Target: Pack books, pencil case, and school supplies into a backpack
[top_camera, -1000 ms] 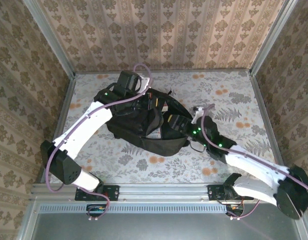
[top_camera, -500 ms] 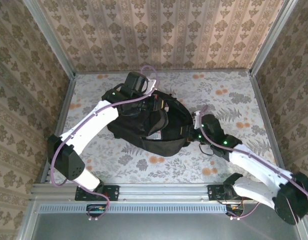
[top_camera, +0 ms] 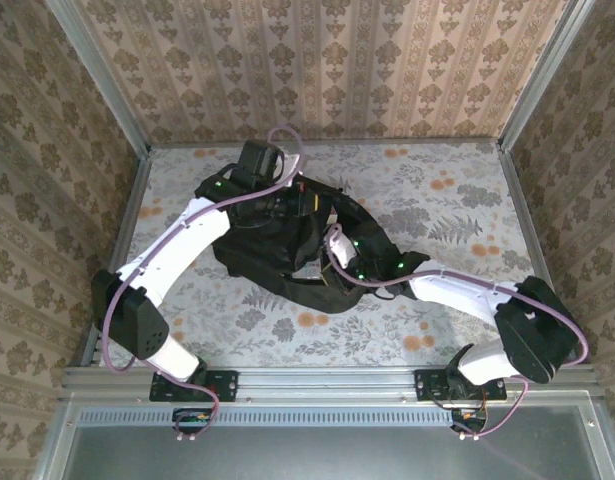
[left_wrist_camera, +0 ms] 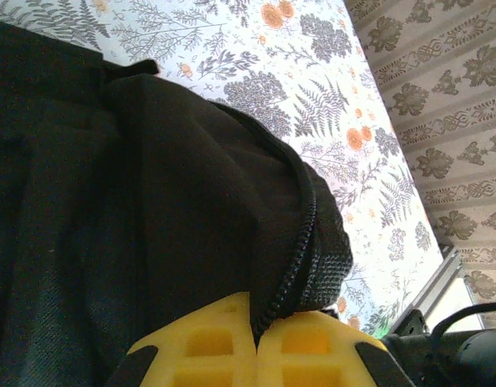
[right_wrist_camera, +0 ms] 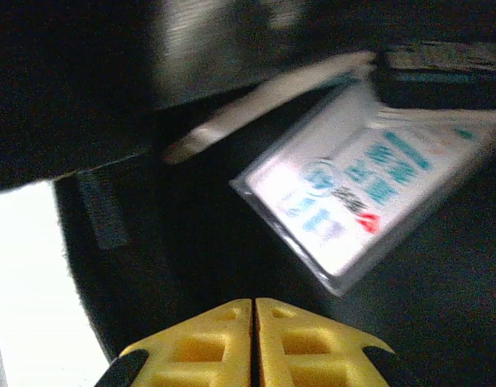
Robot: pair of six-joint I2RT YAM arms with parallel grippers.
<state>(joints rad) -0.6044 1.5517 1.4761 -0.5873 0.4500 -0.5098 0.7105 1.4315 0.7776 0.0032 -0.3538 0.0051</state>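
The black backpack [top_camera: 277, 250] lies in the middle of the table with its mouth held open. My left gripper [top_camera: 285, 203] is at its far rim. In the left wrist view that gripper [left_wrist_camera: 257, 318] is shut on the backpack's zipper edge [left_wrist_camera: 300, 242]. My right gripper [top_camera: 327, 258] reaches into the bag from the right. Its yellow fingers [right_wrist_camera: 201, 347] are pressed together with nothing between them. Just beyond them, inside the bag, lies a white packet with blue print [right_wrist_camera: 360, 201], and a dark teal block [right_wrist_camera: 441, 72] sits past it. The pencil case is hidden, and I cannot make out any books.
The floral tablecloth [top_camera: 447, 200] surrounds the bag, with metal posts and patterned walls on three sides. A pale strip [right_wrist_camera: 264, 101] lies inside the bag above the packet. A bright white patch [right_wrist_camera: 22, 282] shows at the lower left of the right wrist view.
My right arm has swung left from beside the bag into its opening, and its gripper has closed. My left gripper has kept its hold on the rim, shifting only slightly.
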